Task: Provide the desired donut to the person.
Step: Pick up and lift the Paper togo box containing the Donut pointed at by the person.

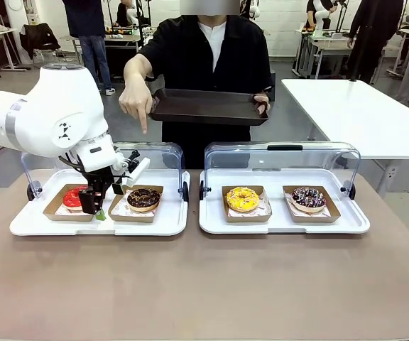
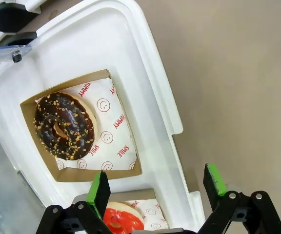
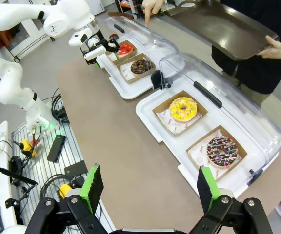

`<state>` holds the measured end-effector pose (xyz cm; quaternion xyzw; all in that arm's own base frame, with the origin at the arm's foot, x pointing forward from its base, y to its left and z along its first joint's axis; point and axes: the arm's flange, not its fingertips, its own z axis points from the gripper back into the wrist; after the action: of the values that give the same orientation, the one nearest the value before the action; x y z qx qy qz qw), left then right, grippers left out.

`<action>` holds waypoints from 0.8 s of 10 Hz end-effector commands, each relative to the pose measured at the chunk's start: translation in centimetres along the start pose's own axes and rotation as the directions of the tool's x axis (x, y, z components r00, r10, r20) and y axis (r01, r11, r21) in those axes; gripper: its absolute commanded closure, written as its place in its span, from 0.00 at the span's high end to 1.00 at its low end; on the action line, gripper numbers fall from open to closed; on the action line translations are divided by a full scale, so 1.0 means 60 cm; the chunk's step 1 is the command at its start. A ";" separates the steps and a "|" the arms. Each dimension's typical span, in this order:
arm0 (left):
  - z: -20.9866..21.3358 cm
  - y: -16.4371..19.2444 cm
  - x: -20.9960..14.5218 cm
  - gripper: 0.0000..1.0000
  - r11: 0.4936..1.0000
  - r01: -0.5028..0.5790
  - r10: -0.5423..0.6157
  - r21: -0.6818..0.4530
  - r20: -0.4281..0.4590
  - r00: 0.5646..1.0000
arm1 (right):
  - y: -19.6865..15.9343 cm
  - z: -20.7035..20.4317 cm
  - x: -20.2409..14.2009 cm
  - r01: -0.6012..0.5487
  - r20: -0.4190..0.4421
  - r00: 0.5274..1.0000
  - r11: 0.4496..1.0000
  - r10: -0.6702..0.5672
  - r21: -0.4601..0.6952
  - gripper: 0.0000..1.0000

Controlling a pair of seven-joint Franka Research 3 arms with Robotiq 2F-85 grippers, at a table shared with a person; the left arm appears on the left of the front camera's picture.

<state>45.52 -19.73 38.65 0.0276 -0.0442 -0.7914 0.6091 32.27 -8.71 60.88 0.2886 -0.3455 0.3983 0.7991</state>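
The person's hand [image 1: 135, 103] points down over the left tray [image 1: 98, 226], we judge at the chocolate donut [image 1: 143, 198] on its right side; the danger: our left pincer [image 2: 157, 184] hangs closer to the red donut [image 1: 74, 197] and may take the wrong one, or crush icing; it gapes wide, empty; the right pincer [image 3: 150, 184], wide and empty too, hovers over the near worktop [image 1: 204, 284].

On the brown table [image 1: 204, 291] sit a left tray [image 1: 48, 227] and a right tray [image 1: 282, 226].

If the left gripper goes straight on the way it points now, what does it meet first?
The left gripper would probably meet the white tray first, beside the red donut's box; depth is unclear.
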 end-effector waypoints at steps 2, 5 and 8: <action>-0.036 0.032 0.005 1.00 0.996 -0.085 0.084 -0.011 -0.020 0.996 | -0.005 -0.003 0.004 -0.017 0.028 0.999 1.000 0.016 0.018 1.00; -0.065 0.056 -0.002 1.00 0.993 -0.117 0.117 -0.009 -0.061 0.991 | -0.005 -0.003 0.004 -0.017 0.028 0.999 1.000 0.016 0.018 1.00; -0.077 0.070 -0.009 1.00 0.990 -0.141 0.140 -0.011 -0.065 0.988 | -0.005 -0.003 0.004 -0.017 0.028 0.999 1.000 0.016 0.018 1.00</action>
<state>49.61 -20.21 34.62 0.0303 -0.0223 -0.7532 0.6567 32.27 -8.71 60.86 0.2888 -0.3452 0.3984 0.7992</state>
